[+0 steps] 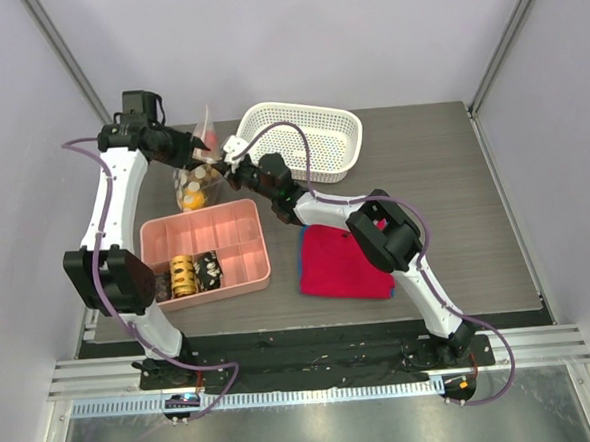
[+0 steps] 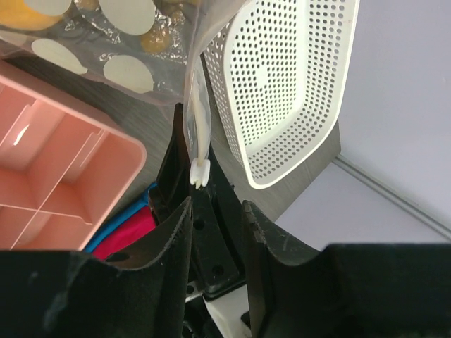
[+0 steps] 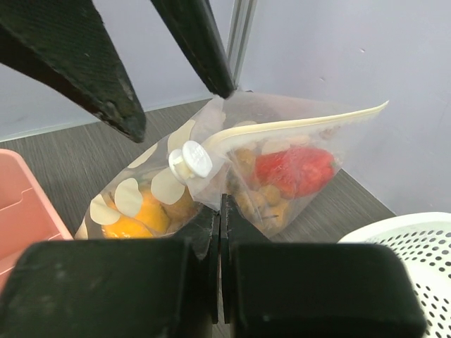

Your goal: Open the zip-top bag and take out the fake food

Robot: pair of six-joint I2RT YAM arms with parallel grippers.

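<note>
The zip-top bag [image 1: 195,187] stands on the table between the pink tray and the white basket, held up. Through its clear plastic [image 3: 282,137] I see fake food: a red piece [image 3: 296,169], an orange-yellow fruit [image 3: 137,215] and a tan-brown ball cluster [image 3: 264,193]. My right gripper [image 3: 220,201] is shut on the bag's plastic just below the white zip slider [image 3: 190,160]; it also shows in the top view [image 1: 233,150]. My left gripper [image 2: 216,204] is open, its fingers still short of the bag's top edge, with the slider [image 2: 199,171] just ahead of the tips. It shows in the top view [image 1: 202,141].
A pink compartment tray [image 1: 204,214] with a yellow coil [image 1: 183,275] and dark blocks lies near the bag. A white mesh basket [image 1: 313,108] stands at the back right of the bag. A red cloth [image 1: 343,261] lies under the right arm.
</note>
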